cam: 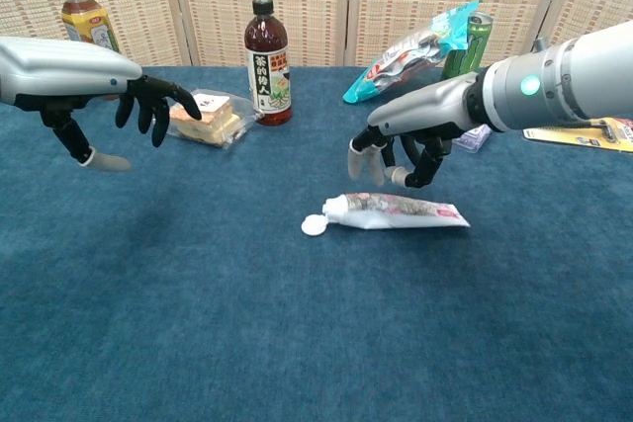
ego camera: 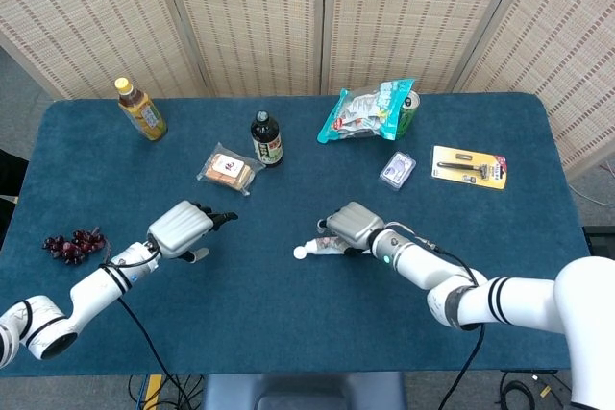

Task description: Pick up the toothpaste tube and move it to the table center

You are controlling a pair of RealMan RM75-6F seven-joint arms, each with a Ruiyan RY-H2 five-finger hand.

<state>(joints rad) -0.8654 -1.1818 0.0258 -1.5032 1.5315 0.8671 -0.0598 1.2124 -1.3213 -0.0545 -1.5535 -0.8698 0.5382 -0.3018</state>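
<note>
Your toothpaste tube (cam: 394,211) lies flat on the blue tabletop (cam: 297,343) near the middle, white cap pointing toward your left side, directly under your right hand's fingers (cam: 423,167). Your right hand (cam: 410,135) hovers just above the tube with fingers curled downward and apart, holding nothing; from the chest view there appears to be a gap between fingertips and tube, though the head view hides that. Your left hand (cam: 74,76) hangs above the tabletop well to the left of the tube, its fingers (cam: 158,106) loosely spread and drooping, gripping nothing.

Just beyond your left fingers sits a wrapped sandwich (cam: 203,118), and beside that a dark tea bottle (cam: 267,64) stands upright. Behind your right hand lie a snack bag (cam: 420,51) with a green can (cam: 473,42) behind it, a small blue packet (ego camera: 397,170) and a carded razor (ego camera: 469,167). Far left are a yellow-capped bottle (cam: 81,12) and, nearer your left arm, a bunch of grapes (ego camera: 73,245).
</note>
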